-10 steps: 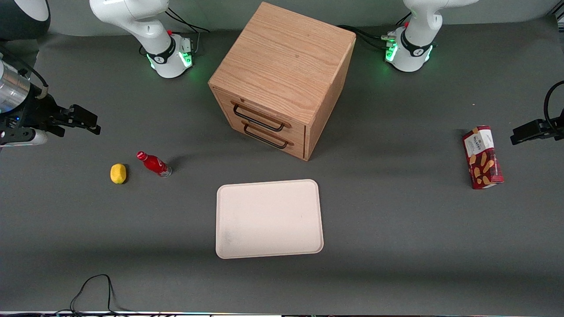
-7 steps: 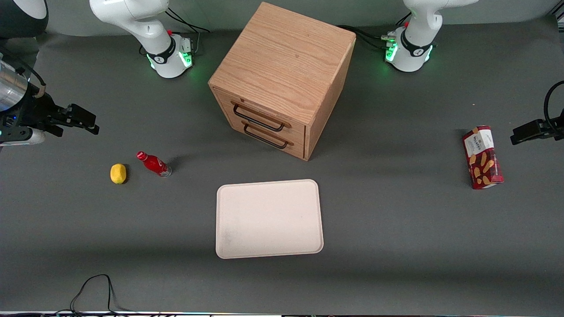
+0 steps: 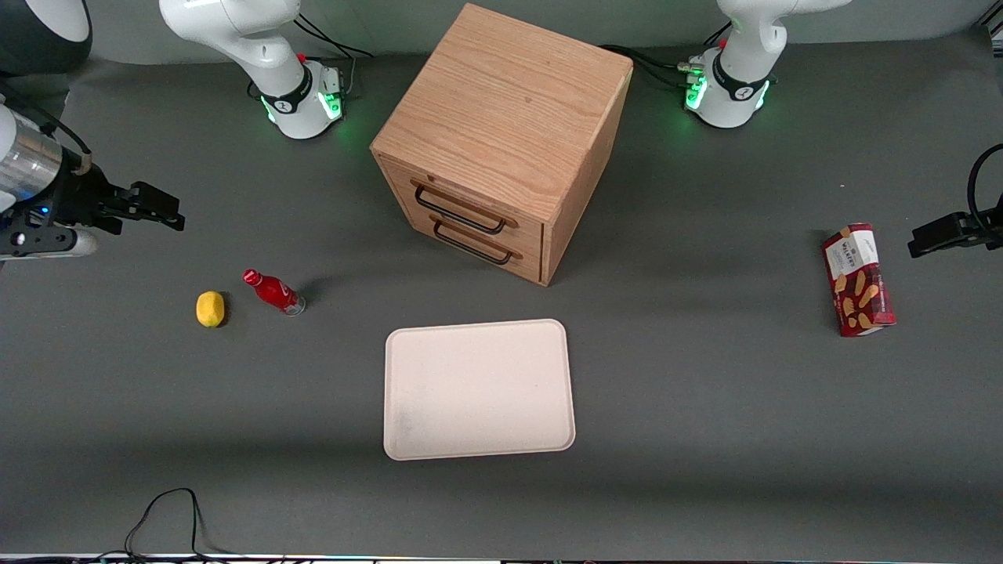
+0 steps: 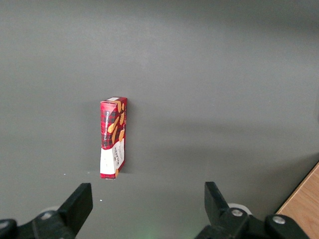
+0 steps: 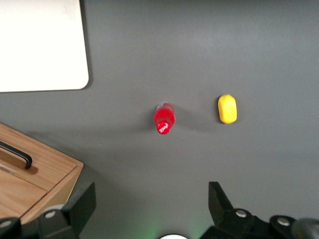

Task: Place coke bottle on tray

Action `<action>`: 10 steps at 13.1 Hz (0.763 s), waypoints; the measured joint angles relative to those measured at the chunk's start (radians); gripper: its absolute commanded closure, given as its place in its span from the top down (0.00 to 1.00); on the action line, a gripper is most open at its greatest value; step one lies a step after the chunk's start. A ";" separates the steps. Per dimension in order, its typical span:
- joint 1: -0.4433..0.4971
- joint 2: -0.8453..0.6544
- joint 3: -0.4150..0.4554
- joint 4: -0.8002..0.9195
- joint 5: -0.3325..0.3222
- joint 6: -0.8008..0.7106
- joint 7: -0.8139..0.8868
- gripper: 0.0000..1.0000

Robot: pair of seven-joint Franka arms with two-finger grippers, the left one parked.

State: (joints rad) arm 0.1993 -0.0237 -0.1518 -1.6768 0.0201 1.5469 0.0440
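Coke bottle [image 3: 273, 292] beside lemon [image 3: 210, 309], apart from tray [image 3: 479, 389], gripper [image 3: 161, 211] above.

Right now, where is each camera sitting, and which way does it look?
Front view: high up facing both arms, looking down on the grey table, the wooden drawer cabinet and both white arm bases; the open gripper hangs above the table near the tiny red coke bottle.
Right wrist view: on the working arm, looking down past its spread black fingers.
Left wrist view: on the parked arm, looking down at the red snack box.
Shared by front and right wrist views: bottle, small yellow ball, cream-white tray.
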 measured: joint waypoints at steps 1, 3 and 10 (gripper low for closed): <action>0.000 -0.005 0.000 -0.027 0.000 0.003 0.000 1.00; 0.000 -0.031 0.000 -0.110 0.000 0.044 0.000 1.00; 0.000 -0.141 0.000 -0.489 -0.008 0.349 0.000 1.00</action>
State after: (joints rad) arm 0.1994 -0.1644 -0.1519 -2.1658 0.0123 1.8961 0.0440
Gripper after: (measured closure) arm 0.000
